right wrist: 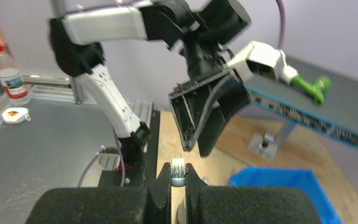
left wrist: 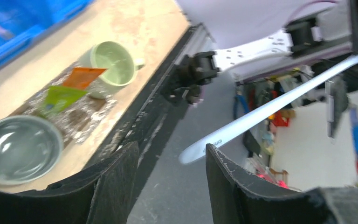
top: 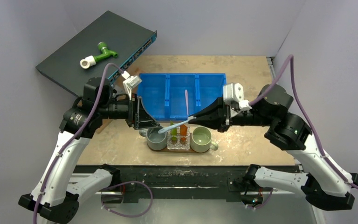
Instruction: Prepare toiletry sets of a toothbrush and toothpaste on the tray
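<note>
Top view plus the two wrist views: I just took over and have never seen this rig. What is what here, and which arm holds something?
Two robot arms are bolted at the table's near edge. The top view looks down from behind them, and each wrist view looks along one arm's own fingers. The right gripper is shut on the pale toothbrush. The left gripper is open, with the handle's end close by. On the dark tray stand a grey mug, a green mug, a green tube and an orange tube. A pink toothbrush lies in the blue bin.

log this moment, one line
right fingers: shut on pale toothbrush; left fingers: open near its handle tip; tubes: between mugs; pink toothbrush: in blue bin
</note>
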Available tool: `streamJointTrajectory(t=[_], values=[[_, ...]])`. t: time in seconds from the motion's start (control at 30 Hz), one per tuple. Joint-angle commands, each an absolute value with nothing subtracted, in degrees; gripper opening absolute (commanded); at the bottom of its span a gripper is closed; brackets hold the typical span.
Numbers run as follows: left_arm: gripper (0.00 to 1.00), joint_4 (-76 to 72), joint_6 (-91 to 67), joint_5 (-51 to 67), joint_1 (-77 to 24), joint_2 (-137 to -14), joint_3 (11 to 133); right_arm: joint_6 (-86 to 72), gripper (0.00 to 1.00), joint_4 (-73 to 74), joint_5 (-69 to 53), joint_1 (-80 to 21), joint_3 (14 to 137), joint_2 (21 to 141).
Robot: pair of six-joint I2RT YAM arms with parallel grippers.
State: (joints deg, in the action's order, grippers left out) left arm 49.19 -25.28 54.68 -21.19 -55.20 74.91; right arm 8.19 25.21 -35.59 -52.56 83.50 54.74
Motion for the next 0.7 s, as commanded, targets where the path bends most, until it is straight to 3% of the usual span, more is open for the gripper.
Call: streamJointTrajectory(t=[0.0, 0.33, 0.67], values=[[0.55, 56.3, -18.7, 40.8, -20.8, -54.9, 77.2, 4.6, 0.0, 34.4, -25.1, -52.6, 86.6, 56.8], [0.65, 56.7, -16.4, 24.6, -20.7, -52.1, 73.4, -2.1, 0.0, 43.6, -7.8, -53.6, 87.6, 59.8], [0.66, 54.2, -16.4, 17.2, -20.7, -50.7, 68.8, -8.5, 0.0, 47.8, 16.5, -68.6, 89.5, 64.6]])
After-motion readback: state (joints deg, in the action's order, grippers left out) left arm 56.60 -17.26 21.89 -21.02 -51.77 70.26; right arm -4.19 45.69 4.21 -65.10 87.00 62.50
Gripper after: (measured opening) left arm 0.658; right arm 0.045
